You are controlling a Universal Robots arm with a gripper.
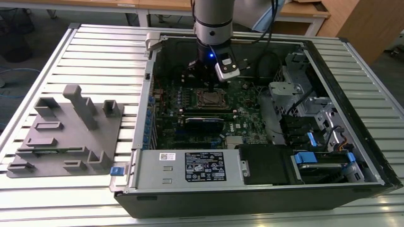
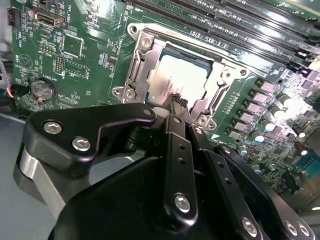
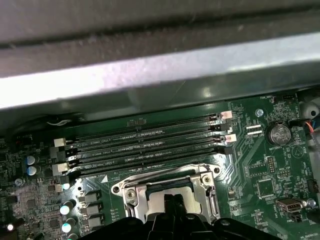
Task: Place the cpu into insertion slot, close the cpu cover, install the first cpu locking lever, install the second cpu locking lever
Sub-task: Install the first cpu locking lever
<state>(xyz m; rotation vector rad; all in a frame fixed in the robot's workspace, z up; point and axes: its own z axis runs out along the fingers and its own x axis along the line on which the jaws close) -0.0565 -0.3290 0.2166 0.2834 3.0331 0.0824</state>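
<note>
A single robot arm is seen reaching down into an open computer case (image 1: 353, 118) that lies on its side on a ribbed metal surface (image 1: 94, 52). The gripper (image 2: 176, 102) is held directly above the insertion slot (image 2: 172, 80) on the green motherboard (image 2: 75, 50). In the second wrist view the jaws are drawn nearly together, their tips pressed at the near edge of the cpu (image 2: 172, 75); the chip is not pinched between them. The cpu is seated in the insertion slot, its pale silver face showing through the cut-out of the cpu cover (image 2: 150, 60), which appears to be lowered around it. The memory slots (image 3: 145, 145) are seen just beyond the insertion slot in the first wrist view.

A risk can be judged from here: if the chip is not fully settled, pressure from the jaws could tilt it and bend socket pins, or the cover could be caught by the jaw tips and lifted.

Beside the case, on the exterior view's left, a grey fixture tray (image 1: 63, 137) with upright blocks is placed on the surface. Wooden desks (image 1: 113, 4) are seen behind the case, on a grey floor.
</note>
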